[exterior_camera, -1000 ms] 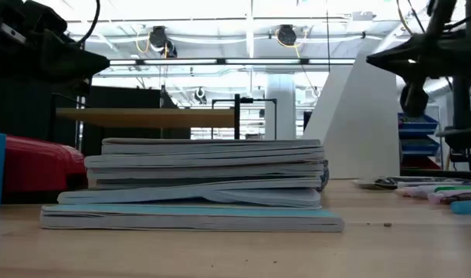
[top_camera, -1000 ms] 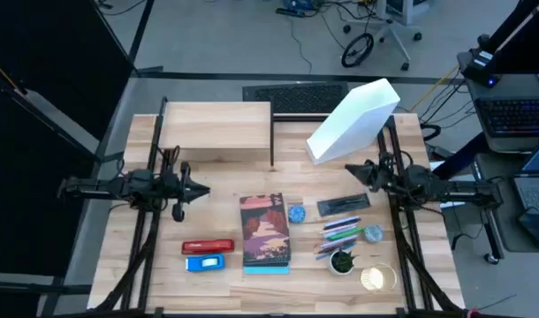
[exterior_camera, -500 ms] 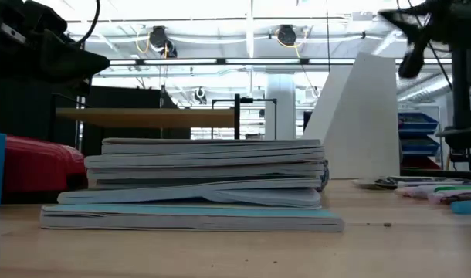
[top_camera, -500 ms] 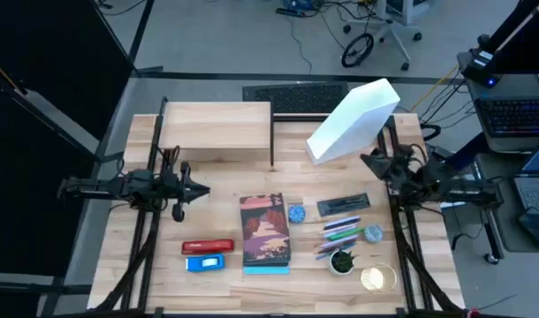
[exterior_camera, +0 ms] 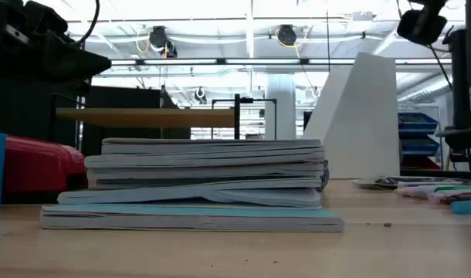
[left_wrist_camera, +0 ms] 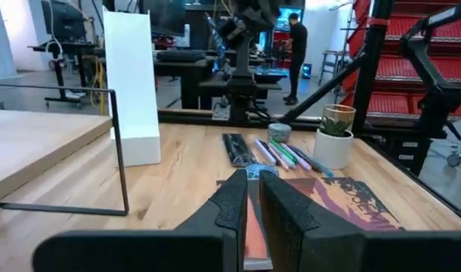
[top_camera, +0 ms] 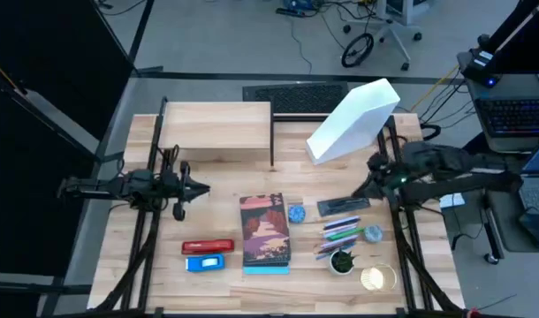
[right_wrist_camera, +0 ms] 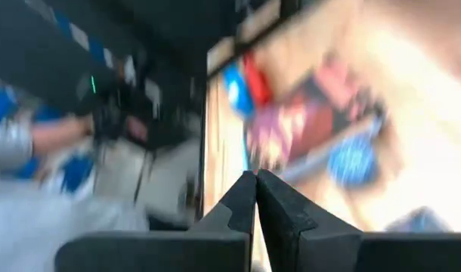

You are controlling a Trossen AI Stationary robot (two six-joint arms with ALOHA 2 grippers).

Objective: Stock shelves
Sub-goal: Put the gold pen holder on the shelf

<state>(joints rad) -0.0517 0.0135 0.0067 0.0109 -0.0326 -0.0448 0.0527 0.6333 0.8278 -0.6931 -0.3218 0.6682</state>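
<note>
The low light-wood shelf [top_camera: 216, 128] stands on thin black legs at the table's far left-centre. The white file holder [top_camera: 353, 119] stands on its base at the far right. A stack of books [top_camera: 265, 231] lies flat mid-table, also seen in the low view [exterior_camera: 197, 185]. My left gripper [top_camera: 203, 187] hovers shut, left of the books, with its fingers pointing at them [left_wrist_camera: 253, 200]. My right gripper [top_camera: 361, 189] is shut and raised above the table, over the dark pencil case [top_camera: 344, 205]; it shows high up in the low view [exterior_camera: 421, 23].
A red stapler [top_camera: 208, 246] and a blue box [top_camera: 205, 262] lie near left. A blue tape roll [top_camera: 296, 213], pens [top_camera: 342, 231], a small potted plant [top_camera: 342, 261] and a round glass [top_camera: 375, 278] lie near right. A person stands beyond the table [left_wrist_camera: 297, 53].
My right gripper has risen well above the table. It first swung from pointing left toward the file holder, then toward the near left, and is now over the pencil case. It stays shut and carries nothing.
</note>
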